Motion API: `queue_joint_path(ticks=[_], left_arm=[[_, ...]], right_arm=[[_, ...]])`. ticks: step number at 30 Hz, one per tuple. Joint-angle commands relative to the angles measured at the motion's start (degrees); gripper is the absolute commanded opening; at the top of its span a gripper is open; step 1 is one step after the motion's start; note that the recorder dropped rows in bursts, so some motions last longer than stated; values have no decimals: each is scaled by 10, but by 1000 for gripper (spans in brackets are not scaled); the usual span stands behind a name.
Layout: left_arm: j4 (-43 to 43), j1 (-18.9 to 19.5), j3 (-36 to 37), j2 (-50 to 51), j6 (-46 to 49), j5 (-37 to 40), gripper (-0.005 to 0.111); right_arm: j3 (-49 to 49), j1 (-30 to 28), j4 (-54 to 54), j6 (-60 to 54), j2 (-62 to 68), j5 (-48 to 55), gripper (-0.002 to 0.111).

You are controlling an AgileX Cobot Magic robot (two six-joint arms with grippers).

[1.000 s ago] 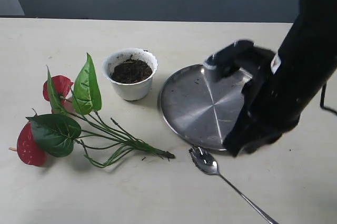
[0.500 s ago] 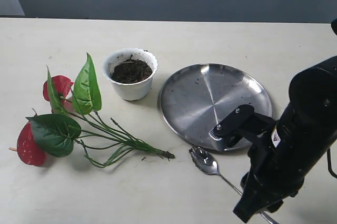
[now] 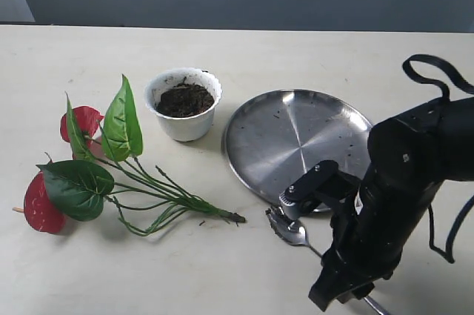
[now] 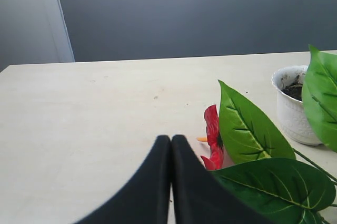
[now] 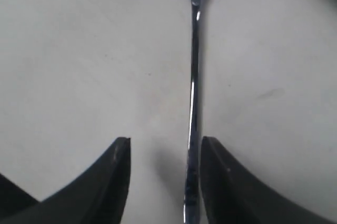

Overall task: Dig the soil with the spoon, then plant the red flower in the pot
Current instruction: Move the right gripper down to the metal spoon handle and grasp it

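**Exterior view.** A small white pot with a scalloped rim (image 3: 184, 124) stands upright left of centre. It is filled with dark crumbly soil (image 3: 184, 99). Just right of it lies a large round steel plate (image 3: 296, 141), with a few dark crumbs on it. The artificial red flower with broad green leaves (image 3: 89, 170) lies flat on the pale table (image 3: 111, 278), near and left of the pot, its stems pointing right. A slim silver metal teaspoon (image 3: 289, 230) lies just near of the plate's rim. Its handle runs toward the near right, under the black right arm (image 3: 392, 196), which hides its own pincer in this view. No writing is legible.

**Left wrist view.** The left gripper (image 4: 170, 140) has its black fingers pressed together with nothing between them. The flower and the pot lie beyond it.

**Right wrist view.** The right gripper (image 5: 163, 153) stands spread and is pinching nothing. The teaspoon's handle lies on the table between its fingers, close beside one finger (image 5: 224, 182). Whether they touch cannot be told.
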Motion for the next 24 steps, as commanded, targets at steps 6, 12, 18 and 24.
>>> queue_joint_path(ticks=[6, 12, 18, 24], left_arm=[[0, -1, -1, -1, -2, 0, 0], [0, -1, -1, -1, -2, 0, 0], [0, -1, -1, -1, -1, 0, 0], [0, -1, -1, -1, -1, 0, 0]], right_arm=[[1, 2, 8, 1, 70, -31, 39], [1, 2, 7, 2, 79, -31, 39], [1, 2, 5, 2, 79, -25, 32], [1, 2, 0, 2, 79, -15, 8]])
